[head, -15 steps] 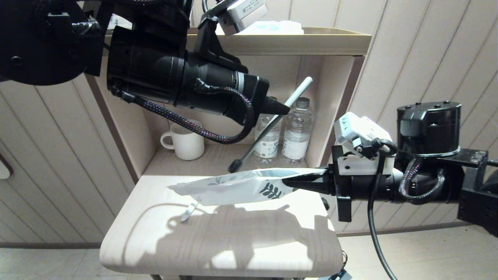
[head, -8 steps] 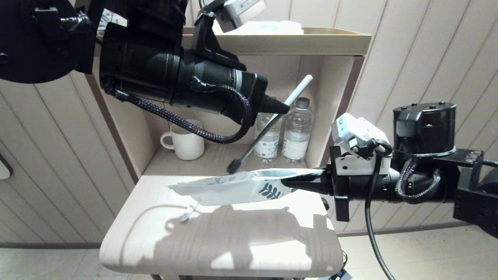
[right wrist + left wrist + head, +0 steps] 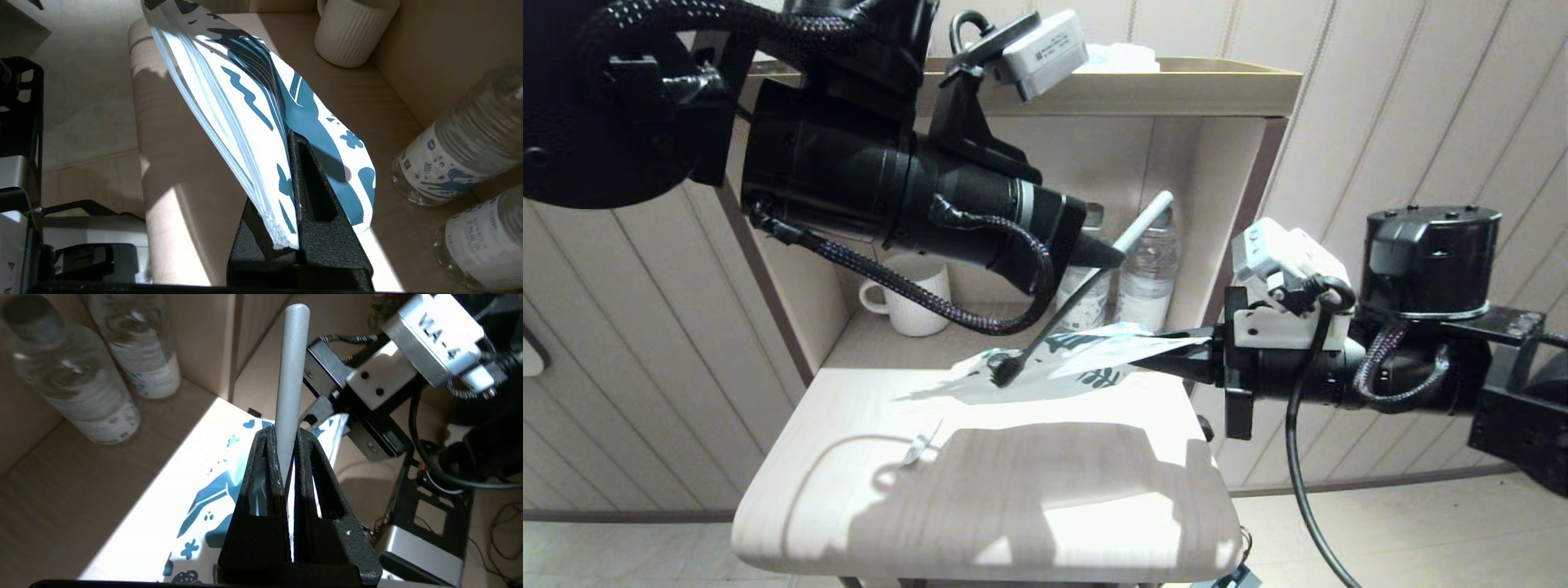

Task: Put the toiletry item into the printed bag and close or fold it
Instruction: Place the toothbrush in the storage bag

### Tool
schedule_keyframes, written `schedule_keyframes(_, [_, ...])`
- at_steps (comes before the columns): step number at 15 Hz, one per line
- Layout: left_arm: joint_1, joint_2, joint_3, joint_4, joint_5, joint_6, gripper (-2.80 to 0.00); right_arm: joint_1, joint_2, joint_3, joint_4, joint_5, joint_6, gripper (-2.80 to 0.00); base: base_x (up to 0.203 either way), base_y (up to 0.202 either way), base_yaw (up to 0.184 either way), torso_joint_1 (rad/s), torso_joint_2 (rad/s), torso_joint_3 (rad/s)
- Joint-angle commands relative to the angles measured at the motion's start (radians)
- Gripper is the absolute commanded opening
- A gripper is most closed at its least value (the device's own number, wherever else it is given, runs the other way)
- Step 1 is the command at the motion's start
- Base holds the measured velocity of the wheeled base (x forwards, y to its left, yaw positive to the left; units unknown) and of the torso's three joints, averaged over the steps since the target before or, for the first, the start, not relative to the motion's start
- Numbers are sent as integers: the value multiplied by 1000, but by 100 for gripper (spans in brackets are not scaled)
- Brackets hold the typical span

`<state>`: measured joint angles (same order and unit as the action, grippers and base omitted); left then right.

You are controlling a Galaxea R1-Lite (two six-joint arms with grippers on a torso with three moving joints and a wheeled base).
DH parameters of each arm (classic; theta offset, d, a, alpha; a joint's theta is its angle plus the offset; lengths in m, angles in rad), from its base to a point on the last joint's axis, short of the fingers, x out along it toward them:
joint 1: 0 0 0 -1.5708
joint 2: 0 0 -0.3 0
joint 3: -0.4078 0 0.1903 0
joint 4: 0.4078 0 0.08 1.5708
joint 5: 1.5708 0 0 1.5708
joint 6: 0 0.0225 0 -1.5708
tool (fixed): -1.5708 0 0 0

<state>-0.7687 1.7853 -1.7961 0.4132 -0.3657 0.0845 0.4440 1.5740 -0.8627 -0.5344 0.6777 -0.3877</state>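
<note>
Head view: left hand (image 3: 1112,258) gripping toothbrush (image 3: 1078,296), bristles lowered onto printed bag (image 3: 1062,371); right hand (image 3: 1188,365) clamping bag, tilted since.

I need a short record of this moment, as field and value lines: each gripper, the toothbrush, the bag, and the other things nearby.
left gripper: shut on the toothbrush handle
right gripper: shut on one end of the printed bag
toothbrush: tilted, bristle head down, in front of the bag
printed bag: held roughly level above the table, free end sagging towards it
table: pale wood, small pale strip lying on it
shelf behind: white mug, two water bottles
</note>
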Motion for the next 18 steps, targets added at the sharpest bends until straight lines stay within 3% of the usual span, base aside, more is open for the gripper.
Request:
schedule_keyframes(1, [-4,-16,-29,1,29,0,-280,5,4,22,-33,0,-5,-280,0,0,0,0,0,0])
schedule_keyframes(4, [-6,-74,-31,3,70,12,-280,7,15,33,-43,-14,-11,-280,0,0,0,0,0,0])
schedule_keyframes(7, [-57,-88,15,-16,198,95,-280,7,43,37,-88,-44,-12,-280,0,0,0,0,0,0])
schedule_keyframes(11, [-146,-30,52,-147,273,103,-280,10,49,42,-90,-46,-13,-280,0,0,0,0,0,0])
schedule_keyframes(14, [-216,48,11,-261,389,105,-280,34,61,44,-90,-46,-12,-280,0,0,0,0,0,0])
schedule_keyframes(18, [-258,75,-5,-270,398,85,-280,34,73,37,-88,-47,-11,-280,0,0,0,0,0,0])
